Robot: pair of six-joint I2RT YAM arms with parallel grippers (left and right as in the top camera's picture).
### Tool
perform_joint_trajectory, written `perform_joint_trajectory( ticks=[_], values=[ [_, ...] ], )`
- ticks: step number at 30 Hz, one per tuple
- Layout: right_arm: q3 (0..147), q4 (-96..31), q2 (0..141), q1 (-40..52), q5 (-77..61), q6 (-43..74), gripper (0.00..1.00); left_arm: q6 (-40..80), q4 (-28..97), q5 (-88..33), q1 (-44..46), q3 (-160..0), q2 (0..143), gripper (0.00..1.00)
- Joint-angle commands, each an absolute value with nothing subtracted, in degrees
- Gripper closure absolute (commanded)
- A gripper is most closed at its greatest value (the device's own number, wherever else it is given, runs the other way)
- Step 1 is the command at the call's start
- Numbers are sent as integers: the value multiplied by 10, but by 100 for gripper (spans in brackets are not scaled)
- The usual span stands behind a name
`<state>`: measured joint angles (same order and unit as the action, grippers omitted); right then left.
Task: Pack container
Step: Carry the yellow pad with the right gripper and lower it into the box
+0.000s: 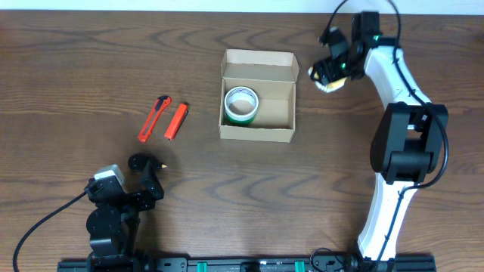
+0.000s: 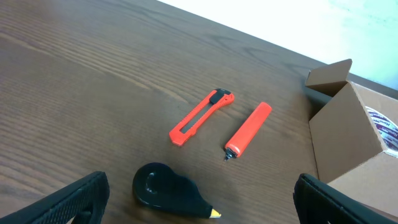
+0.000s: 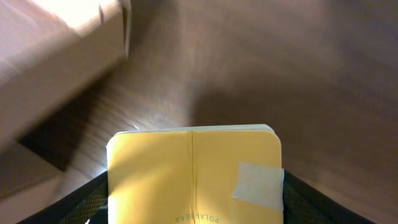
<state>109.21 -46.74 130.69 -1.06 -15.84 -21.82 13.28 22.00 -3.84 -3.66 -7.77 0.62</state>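
Bench (image 1: 76,60): dark brown wood with a strong wavy grain and a matte finish. A pale strip of wall runs along the far edge in the left wrist view.

Progress (my reading): early to middle. The container (image 1: 257,134) sits at bench centre. It is plain brown cardboard, rectangular, with the flap lid (image 1: 259,60) hinged back and open. One thing is in it: a tape roll (image 1: 242,115), white face and green rim, lying flat in the left half. The right half is bare.

Right jaws: closed on a yellow notebook (image 3: 194,177), held clear of the bench just beside the container's right wall and not yet over the opening. Smooth card cover, rounded corners, a centre crease, a pale label on one side (small print, upside down to me).

Left jaws: spread wide and empty, at the near-left of the bench.

Left to pack, as I judge: three loose items left of the container, well apart from it.
- Orange utility knife (image 1: 154,119): flat plastic, black slider.
- Orange marker-like tube (image 1: 175,121): cylindrical, just beside the knife.
- Black teardrop dispenser (image 1: 142,161): glossy, yellow tip, nearest my left jaws.

Lid not yet closed.
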Motion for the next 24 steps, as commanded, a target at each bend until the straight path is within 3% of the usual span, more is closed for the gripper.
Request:
perform_joint_trajectory(
  ticks=[1,12,20,24],
  values=[
    [1180,-514,1305,-10,-157,-163,28,124,220,-30,-39,-65,3,4],
    [1422,-725,1305,95,-152,-90,29,124,220,-30,-39,-65,3,5],
    [1434,-757,1305,215,-136,-32,30,124,220,-30,-39,-65,3,5],
    [1432,-771,1305,266,-29,-1,28,124,220,-30,-39,-65,3,5]
  ],
)
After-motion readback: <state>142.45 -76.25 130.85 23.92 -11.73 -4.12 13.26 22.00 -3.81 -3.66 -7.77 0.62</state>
